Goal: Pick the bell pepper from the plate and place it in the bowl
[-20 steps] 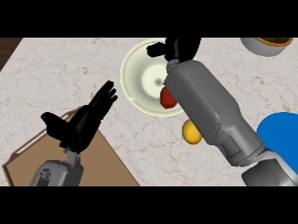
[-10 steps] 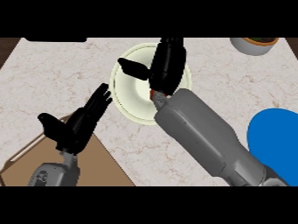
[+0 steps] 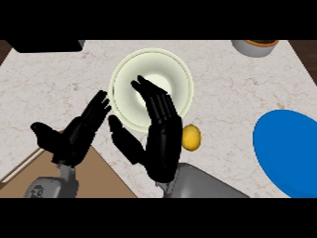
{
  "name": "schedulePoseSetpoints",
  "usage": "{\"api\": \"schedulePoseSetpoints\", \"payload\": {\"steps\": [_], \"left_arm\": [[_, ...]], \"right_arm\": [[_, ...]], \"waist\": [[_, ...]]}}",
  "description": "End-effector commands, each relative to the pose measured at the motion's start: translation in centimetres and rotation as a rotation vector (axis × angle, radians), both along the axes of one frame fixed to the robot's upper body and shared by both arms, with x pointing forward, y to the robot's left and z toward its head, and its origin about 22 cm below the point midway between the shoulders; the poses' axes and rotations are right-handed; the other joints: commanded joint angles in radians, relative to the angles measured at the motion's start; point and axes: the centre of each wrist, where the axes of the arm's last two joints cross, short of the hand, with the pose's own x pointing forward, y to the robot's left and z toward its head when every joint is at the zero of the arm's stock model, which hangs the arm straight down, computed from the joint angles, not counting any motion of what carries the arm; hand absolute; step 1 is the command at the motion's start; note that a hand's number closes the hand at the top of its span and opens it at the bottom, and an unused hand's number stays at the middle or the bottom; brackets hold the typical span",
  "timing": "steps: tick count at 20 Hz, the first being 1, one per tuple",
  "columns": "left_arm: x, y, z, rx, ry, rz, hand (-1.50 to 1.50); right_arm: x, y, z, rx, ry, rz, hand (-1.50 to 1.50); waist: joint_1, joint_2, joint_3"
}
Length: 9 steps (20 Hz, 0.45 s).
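Since 0.5 s ago, the right robot hand (image 3: 159,139) has drawn back over the cream bowl, fingers partly bent and holding nothing. No bell pepper shows on the plate; a yellow object (image 3: 191,138) lies beside the wrist on the desk (image 3: 44,88), short of the blue plate (image 3: 298,148). The left robot hand (image 3: 75,135) rests open at lower left.

Nothing readable is showing up anywhere here, no text, labels, brands, numbers or signs on anything I can make out.
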Motion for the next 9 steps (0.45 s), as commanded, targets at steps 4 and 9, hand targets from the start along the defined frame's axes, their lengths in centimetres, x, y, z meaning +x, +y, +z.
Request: {"api": "schedulePoseSetpoints", "payload": {"steps": [4,9], "left_arm": [[-0.8,0.6,-0.2,0.001,-0.004,0.028,0.00],[-1.5,0.7,-1.1,-0.006,0.013,0.043,0.00]], "right_arm": [[-10.3,-0.3,-4.8,0.086,0.090,0.093,1.50],[-18.5,0.0,-7.8,0.039,0.222,0.165,1.50]], "waist": [[-0.026,-0.008,0.001],[-0.038,-0.001,0.000]]}}
